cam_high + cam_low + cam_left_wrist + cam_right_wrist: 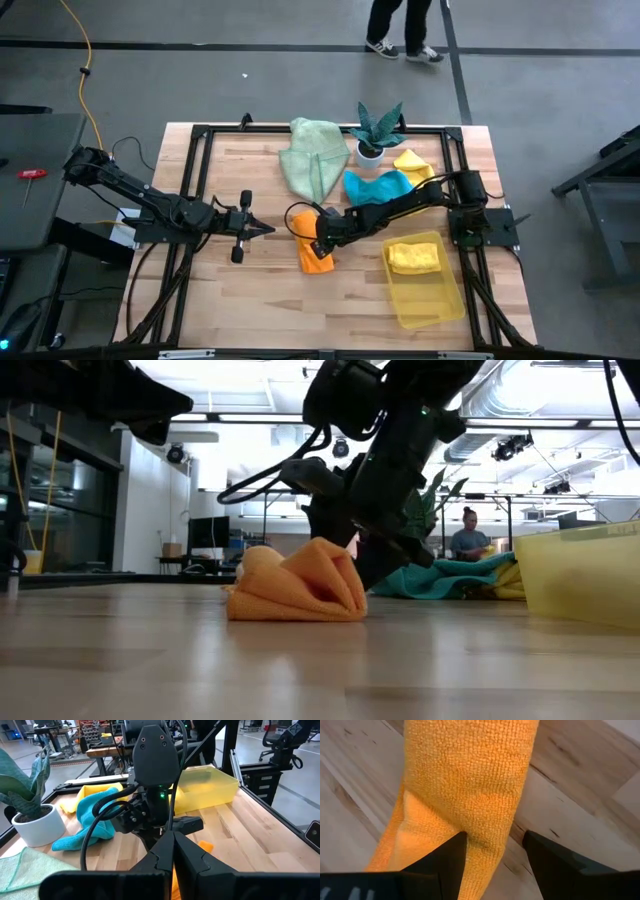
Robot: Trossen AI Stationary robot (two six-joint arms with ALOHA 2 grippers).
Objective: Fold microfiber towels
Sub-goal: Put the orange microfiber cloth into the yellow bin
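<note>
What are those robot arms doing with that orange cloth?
The right hand is lowered half open around the bunched-up orange towel in the middle of the table. The left hand waits shut nearby. A yellow towel already sits in the yellow tray, while teal and pale green ones lie near the plant.

Floor [250,60]: grey, crossed by dark lines; a yellow cable [85,60] is laid across it.
Ceiling [260,380]: lit by bright strip lights; ducts [500,400] are hung there.
Person [468,538]: seen standing a little way off.
Benches [55,735]: ranged behind.
</note>
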